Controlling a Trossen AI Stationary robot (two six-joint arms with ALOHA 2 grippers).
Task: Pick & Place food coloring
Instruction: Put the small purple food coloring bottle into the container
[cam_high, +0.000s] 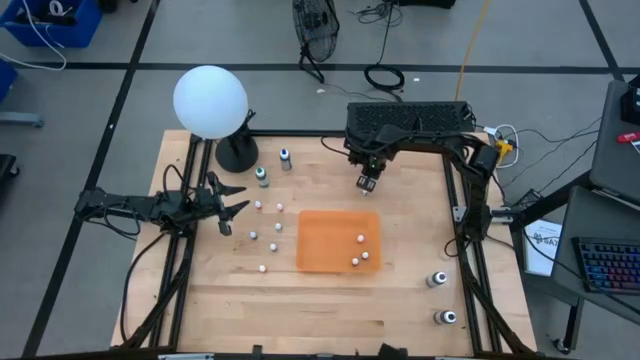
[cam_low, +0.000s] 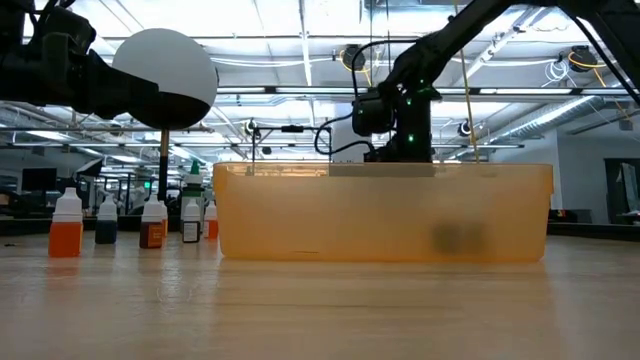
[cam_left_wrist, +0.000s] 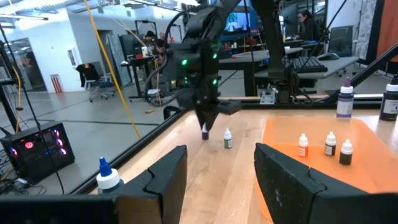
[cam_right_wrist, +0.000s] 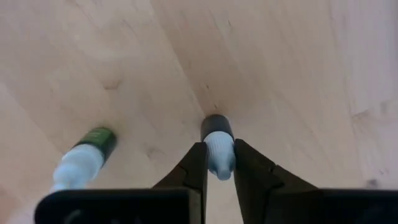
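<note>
Landmark: orange tray (cam_high: 325, 235), mid-table.

- Hidden/unclear: low view sees tray wall only, contents reduced to a dark smudge; R gripper blocked behind tray there. Overhead, small bottles show as whitish dots, colours unreadable. Bottle held by R shows cap and dark body only.
- Tray contents: 3 bottles (cam_high: 360, 255), clustered in the corner toward the R arm's side and the table's front; L wrist view shows one orange, two dark.
- R gripper (cam_high: 367, 184): just behind tray's rear edge, pointing down, jaws clamped on the white cap of a dark bottle (cam_right_wrist: 217, 142) standing on the wood. Green bottle (cam_right_wrist: 84, 155) just beside it.
- L gripper (cam_high: 232, 209): left of tray, well apart from it, jaws apart, nothing between them.
- Loose bottles (cam_high: 266, 222): scattered between L gripper and tray.
- Two larger bottles (cam_high: 272, 168): behind tray, by globe lamp (cam_high: 210, 102).
- Two more bottles (cam_high: 441, 298): right of tray, near front corner.
</note>
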